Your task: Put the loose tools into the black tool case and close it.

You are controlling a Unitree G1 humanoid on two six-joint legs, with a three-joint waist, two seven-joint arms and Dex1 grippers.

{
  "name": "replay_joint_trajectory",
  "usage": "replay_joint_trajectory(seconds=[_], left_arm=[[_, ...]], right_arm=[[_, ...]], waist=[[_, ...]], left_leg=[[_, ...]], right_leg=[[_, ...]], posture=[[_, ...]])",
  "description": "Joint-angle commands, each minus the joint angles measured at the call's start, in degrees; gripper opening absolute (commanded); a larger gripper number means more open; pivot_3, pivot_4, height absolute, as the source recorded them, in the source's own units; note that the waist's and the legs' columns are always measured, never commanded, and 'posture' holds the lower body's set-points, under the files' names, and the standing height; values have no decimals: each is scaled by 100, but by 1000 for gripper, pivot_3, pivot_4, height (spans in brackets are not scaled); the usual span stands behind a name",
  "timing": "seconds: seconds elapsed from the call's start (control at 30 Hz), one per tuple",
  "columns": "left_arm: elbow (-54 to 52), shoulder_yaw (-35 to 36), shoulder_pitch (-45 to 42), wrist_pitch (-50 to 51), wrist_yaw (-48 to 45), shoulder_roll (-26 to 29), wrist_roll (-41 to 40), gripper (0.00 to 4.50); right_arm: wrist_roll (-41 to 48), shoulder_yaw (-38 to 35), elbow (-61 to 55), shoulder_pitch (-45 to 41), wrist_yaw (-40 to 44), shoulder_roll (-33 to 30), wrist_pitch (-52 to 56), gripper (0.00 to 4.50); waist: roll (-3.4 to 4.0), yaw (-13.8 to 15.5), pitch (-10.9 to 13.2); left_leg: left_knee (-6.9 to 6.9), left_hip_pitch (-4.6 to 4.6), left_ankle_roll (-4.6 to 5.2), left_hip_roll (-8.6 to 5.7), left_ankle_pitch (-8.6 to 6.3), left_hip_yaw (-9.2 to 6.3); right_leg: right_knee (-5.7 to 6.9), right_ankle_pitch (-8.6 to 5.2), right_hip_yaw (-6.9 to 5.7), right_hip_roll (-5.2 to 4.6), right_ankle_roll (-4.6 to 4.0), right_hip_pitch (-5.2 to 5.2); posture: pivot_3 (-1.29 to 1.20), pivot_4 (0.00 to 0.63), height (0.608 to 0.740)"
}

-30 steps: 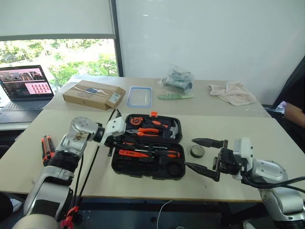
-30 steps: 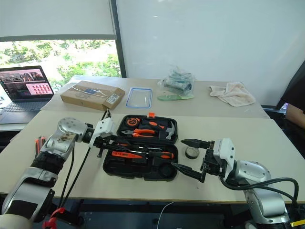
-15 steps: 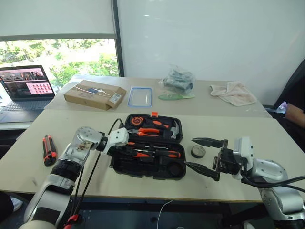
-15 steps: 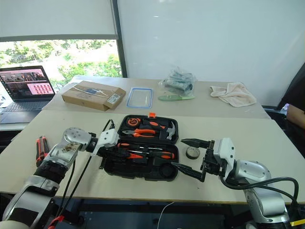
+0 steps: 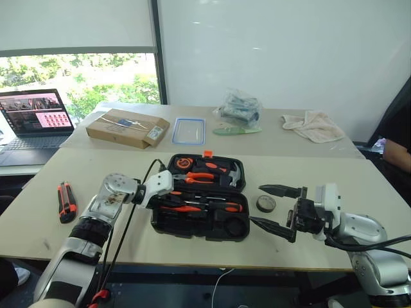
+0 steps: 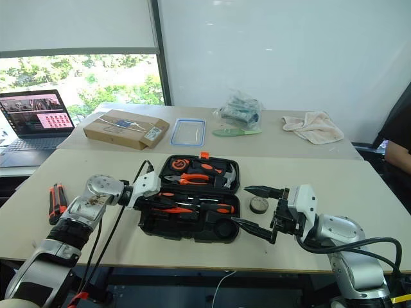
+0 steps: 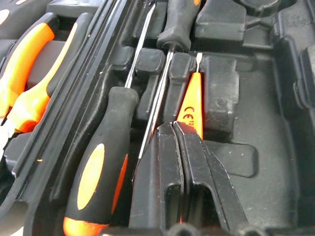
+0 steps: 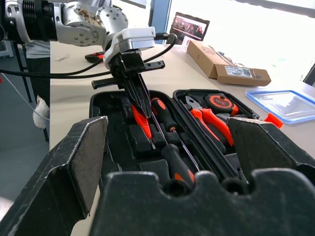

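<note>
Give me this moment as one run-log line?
left gripper: shut on tester screwdriver, over black tool case | right gripper: open | utility knife, tape roll: on table

Tape roll right of tool case (image 5: 200, 221)

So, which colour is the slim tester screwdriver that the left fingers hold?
All orange, clearest in the left wrist view.

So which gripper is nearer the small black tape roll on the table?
The right. The right gripper hangs open just in front of the tape roll, which lies beside the black tool case. The left gripper is shut on the orange tester screwdriver inside the case's near side.
</note>
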Motion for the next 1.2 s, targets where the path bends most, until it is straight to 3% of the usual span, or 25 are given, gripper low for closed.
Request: replay_joint_trajectory(seconds=[0.03,0.17,0.3,0.4,0.53,0.63,0.77,0.93,1.03,1.2], left_arm=[[-13,-76,91,-176,-210,147,52,93],[-151,132,228,-94,-72,145,-119,93],[-518,1166,651,-77,292,211,-991,93],[-1212,2217,1526,129,703,322,-1730,763],[-2256,3586,3470,77,1434,311,-2083,2110],[-2874,4676,4794,225,2306,-63,-2325,3119],[-3029,5922,5752,171,3571,-768,-2679,4448],[-3216,6434,6206,294,4382,-1281,-3009,4448],[-3466,6141,5867,849,4808,-1109,-3185,4448],[-3436,5624,4754,2504,5939,-258,-3115,4448]], right_arm=[[45,-102,-75,-37,9,-16,-107,4500],[33,-92,-55,-60,0,4,-126,4500],[115,-161,-45,-55,-66,91,-141,4500],[237,-207,-56,-21,-111,168,-61,4500],[220,-104,-21,15,-48,261,-158,4500],[199,-26,11,-37,34,345,-265,4500],[144,67,9,-127,95,446,-387,4500],[112,186,-17,-218,119,493,-433,4500],[122,224,30,-309,143,477,-396,4500],[121,284,114,-434,202,455,-339,4500]], waist=[[0,-3,0],[0,-2,0],[0,-30,0],[0,-67,0],[3,-162,-2],[2,-152,-1],[-4,-34,-1],[-8,26,-4],[-12,77,-6],[-31,66,-18]], left_leg=[[0,-1,0,0,0,1],[-1,0,0,0,0,1],[0,-3,0,4,0,1],[-1,-14,-6,14,3,0],[-21,-4,-24,16,13,4],[-35,4,-24,17,12,11],[-33,3,9,11,-10,2],[-31,27,3,9,-6,3],[-28,27,2,4,-1,-1],[-31,32,-14,7,11,-7]], right_leg=[[-1,0,0,0,0,0],[-3,0,1,0,0,0],[0,0,2,0,0,-5],[5,0,2,-2,-1,-20],[0,1,8,-13,-1,-19],[-11,0,11,-21,1,-18],[-12,-1,-6,-37,2,-9],[-13,-8,-9,-48,-17,6],[-8,-13,-13,-50,-26,9],[0,6,-12,-31,-13,15]], posture=[[0,150,740],[0,150,740],[0,150,740],[0,150,740],[0,150,740],[0,150,740],[0,150,740],[0,150,740],[0,150,740],[0,150,740]])
